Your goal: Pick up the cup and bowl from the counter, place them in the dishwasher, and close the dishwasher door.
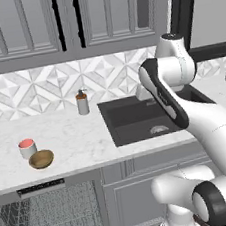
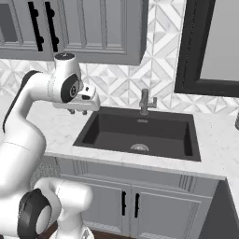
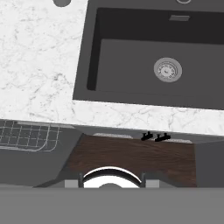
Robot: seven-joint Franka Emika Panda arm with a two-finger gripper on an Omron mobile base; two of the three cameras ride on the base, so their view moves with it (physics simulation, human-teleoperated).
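Even, bright rendered light — soft shadows, no glare.

I'm looking at a kitchen: marble countertop (image 1: 88, 138), dark sink (image 2: 140, 133), faucet (image 2: 145, 101), grey cabinets (image 1: 23, 26), open dishwasher (image 1: 47, 214).

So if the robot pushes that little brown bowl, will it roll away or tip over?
Probably not. The bowl looks shallow and wide, sitting upright on the flat counter, so it should slide rather than tip. It looks wooden, so likely light and not very breakable. It sits right next to the cup, so a push might bump that.
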